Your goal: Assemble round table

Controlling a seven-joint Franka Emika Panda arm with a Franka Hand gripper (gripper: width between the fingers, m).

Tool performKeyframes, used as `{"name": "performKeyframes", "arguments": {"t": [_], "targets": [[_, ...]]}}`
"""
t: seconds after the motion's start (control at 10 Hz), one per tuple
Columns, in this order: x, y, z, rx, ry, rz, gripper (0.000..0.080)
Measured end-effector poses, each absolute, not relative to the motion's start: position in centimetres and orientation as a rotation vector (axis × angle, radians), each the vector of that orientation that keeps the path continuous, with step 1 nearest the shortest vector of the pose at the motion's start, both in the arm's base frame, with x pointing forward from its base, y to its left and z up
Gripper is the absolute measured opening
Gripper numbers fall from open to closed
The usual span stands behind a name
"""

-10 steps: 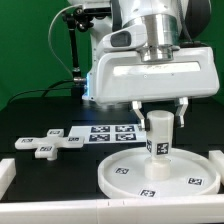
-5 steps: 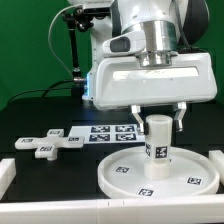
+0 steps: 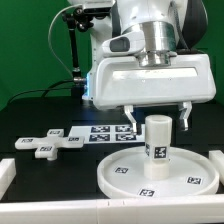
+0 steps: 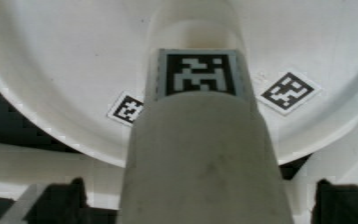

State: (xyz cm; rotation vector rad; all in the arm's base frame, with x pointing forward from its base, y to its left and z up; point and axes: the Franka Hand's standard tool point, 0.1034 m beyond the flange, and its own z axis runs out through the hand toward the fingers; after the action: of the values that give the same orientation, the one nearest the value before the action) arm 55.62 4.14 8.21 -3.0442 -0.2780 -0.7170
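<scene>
The short white cylinder leg (image 3: 157, 140) stands upright on the middle of the large rimmed round disc (image 3: 118, 176), its tag facing the camera. My gripper (image 3: 158, 120) is open around the top of the leg, one finger on each side with a gap to the leg. In the wrist view the leg (image 4: 197, 120) fills the middle over the disc (image 4: 60, 60), and my gripper (image 4: 197, 205) shows a dark finger at each side, apart from the leg. The cross-shaped piece (image 3: 45, 143) lies flat on the black table at the exterior view's left.
The marker board (image 3: 108, 132) lies flat behind the disc. A low white rail (image 3: 8, 172) runs along the table's front and left edge. A black stand with cables (image 3: 72, 50) rises at the back left.
My fingers have spread wider, from near the sides of the leg to well apart from it. The leg stays upright on the disc.
</scene>
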Motion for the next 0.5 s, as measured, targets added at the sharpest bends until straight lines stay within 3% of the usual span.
{"name": "performKeyframes", "arguments": {"t": [0.5], "targets": [[56.0,3.8,10.8,-3.048,-0.288,-0.686,0.0648]]}}
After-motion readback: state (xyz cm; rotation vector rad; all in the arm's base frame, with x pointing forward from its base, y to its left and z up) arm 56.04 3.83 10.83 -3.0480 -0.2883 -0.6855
